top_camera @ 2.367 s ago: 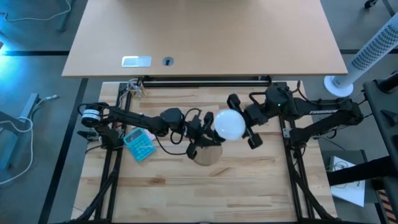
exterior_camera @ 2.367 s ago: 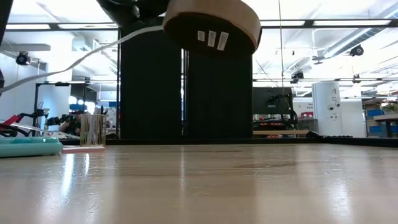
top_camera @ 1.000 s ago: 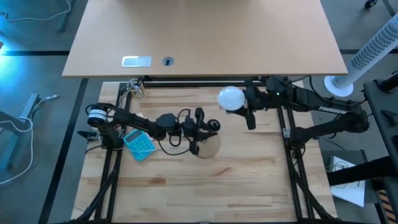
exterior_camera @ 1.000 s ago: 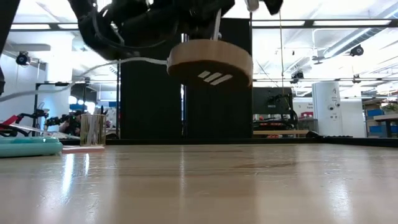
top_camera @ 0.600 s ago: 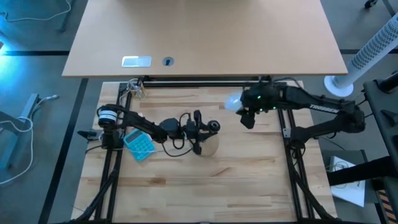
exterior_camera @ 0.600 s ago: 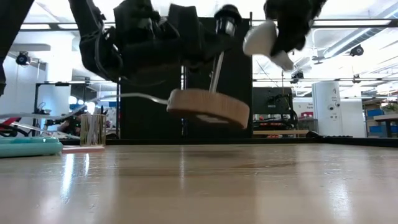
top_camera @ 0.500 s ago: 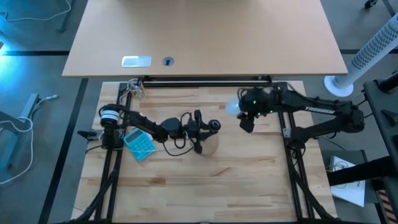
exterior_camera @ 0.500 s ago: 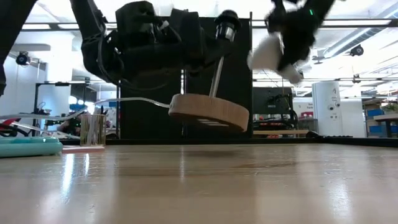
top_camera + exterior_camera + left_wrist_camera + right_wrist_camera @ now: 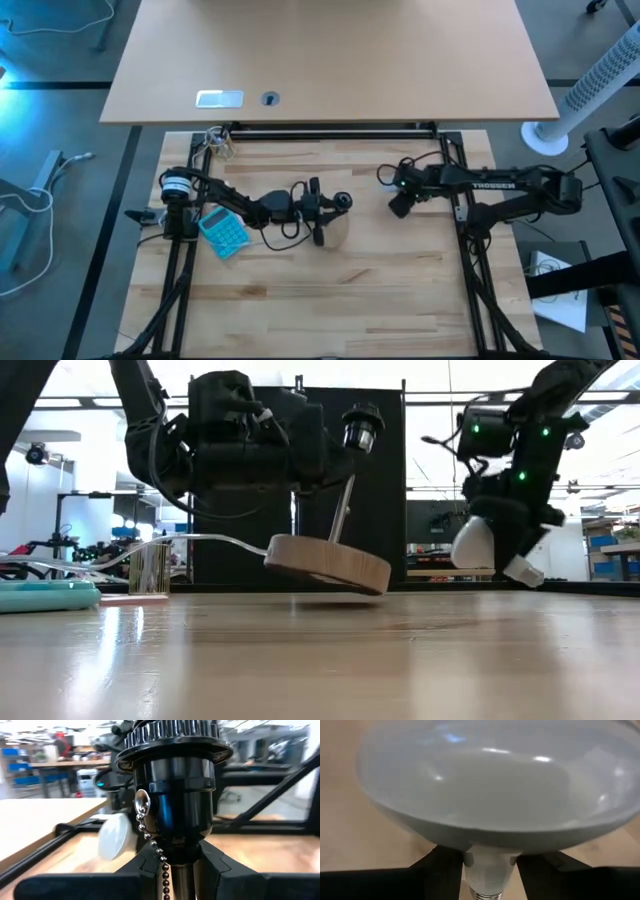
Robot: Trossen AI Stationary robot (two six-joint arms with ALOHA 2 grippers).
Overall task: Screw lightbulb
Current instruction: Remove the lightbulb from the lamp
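The lamp is a round wooden disc (image 9: 327,563) with a thin stem (image 9: 342,510) and a black socket (image 9: 362,425); a bead chain (image 9: 150,840) hangs from the socket. My left gripper (image 9: 318,215) is shut on the stem near the table's middle. The white lightbulb (image 9: 474,545) is in my right gripper (image 9: 397,200), right of the lamp and low over the table. In the high view the gripper hides the bulb. The bulb also shows far off in the left wrist view (image 9: 116,836). My left gripper pinches the lamp's stem (image 9: 176,879) just below the socket, between its two fingers (image 9: 145,865), which lie across it. The lamp is tilted, the disc's lower edge (image 9: 376,587) at the table; whether it touches, I cannot tell. My right gripper pinches the lightbulb's pale neck (image 9: 489,868) just below the globe (image 9: 490,785), between its two fingers (image 9: 442,865). It comes from above. The bulb is held just above the table, its screw end (image 9: 523,571) slanting down toward the table's right.
A teal calculator (image 9: 225,232) lies at the table's left. A small clear container (image 9: 150,568) stands at the far left corner. A white cord (image 9: 200,540) runs from the disc toward the left. Black frame rails (image 9: 462,215) border the table.
My right gripper has carried the lightbulb from high over the table's middle down and toward the right, ending low over the table. My left gripper has lowered the lamp, so the disc now sits tilted close to the table.
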